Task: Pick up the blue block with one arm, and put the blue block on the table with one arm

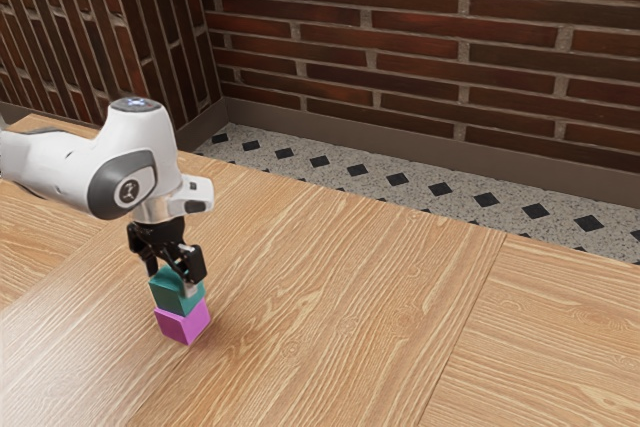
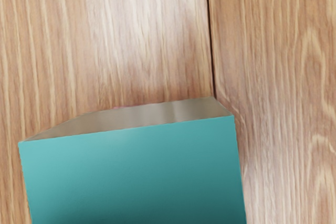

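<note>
Standing upright, cube-like blue block (image 1: 172,293)

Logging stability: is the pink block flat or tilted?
Flat. In the exterior view, the lower edges of the pink block meet the table, with no visible corner raised; the teal block is directly above.

Brick-walled room (image 1: 420,47), diamond-patterned floor (image 1: 398,179), wooden table (image 1: 350,297)
</note>
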Robot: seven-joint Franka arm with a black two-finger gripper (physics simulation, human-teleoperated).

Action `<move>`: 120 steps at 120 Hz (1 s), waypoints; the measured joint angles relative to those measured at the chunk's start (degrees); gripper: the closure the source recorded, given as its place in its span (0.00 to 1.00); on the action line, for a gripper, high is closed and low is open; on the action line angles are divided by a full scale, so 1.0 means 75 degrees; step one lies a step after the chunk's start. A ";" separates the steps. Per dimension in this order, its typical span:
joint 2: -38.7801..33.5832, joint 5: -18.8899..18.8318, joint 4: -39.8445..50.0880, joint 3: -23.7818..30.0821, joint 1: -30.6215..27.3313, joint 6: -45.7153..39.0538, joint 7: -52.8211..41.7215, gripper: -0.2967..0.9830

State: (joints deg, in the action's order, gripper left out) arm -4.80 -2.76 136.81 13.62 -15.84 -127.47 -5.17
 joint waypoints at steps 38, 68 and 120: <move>0.0221 -0.0042 -0.0168 -0.0022 -0.0136 -0.0019 -0.0015 0.23; 0.0512 -0.0052 -0.0320 -0.0023 -0.0129 -0.0035 -0.0021 0.23; 0.0671 -0.0061 -0.0356 -0.0023 -0.0054 -0.0051 -0.0029 0.38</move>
State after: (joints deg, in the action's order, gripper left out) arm 0.23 -3.22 134.14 13.45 -16.25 -127.86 -5.39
